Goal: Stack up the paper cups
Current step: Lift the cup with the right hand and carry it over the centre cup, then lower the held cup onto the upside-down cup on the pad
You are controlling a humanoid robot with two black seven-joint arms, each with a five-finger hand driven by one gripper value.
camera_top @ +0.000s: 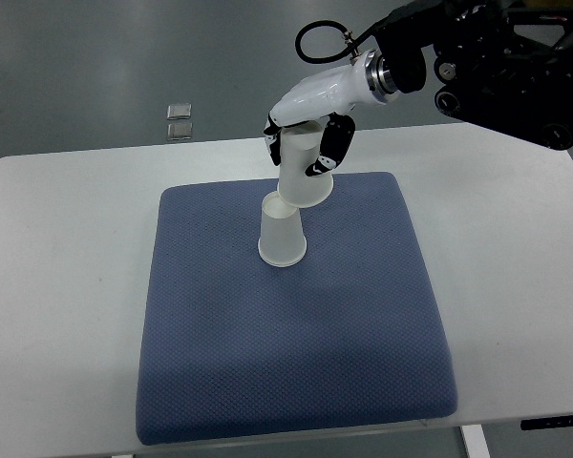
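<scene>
A white paper cup [283, 236] stands upside down on the blue mat [296, 363], near the mat's upper middle. My right hand [310, 143] comes in from the upper right and is shut on a second white paper cup [304, 174], also upside down. The held cup hangs just above and behind the standing one, its rim overlapping the standing cup's top in this view. Whether the two cups touch I cannot tell. My left hand does not show.
The blue mat lies on a white table [67, 286]. Two small silvery squares [180, 121] lie on the grey floor beyond the table's far edge. The right arm's black body [501, 67] fills the upper right corner.
</scene>
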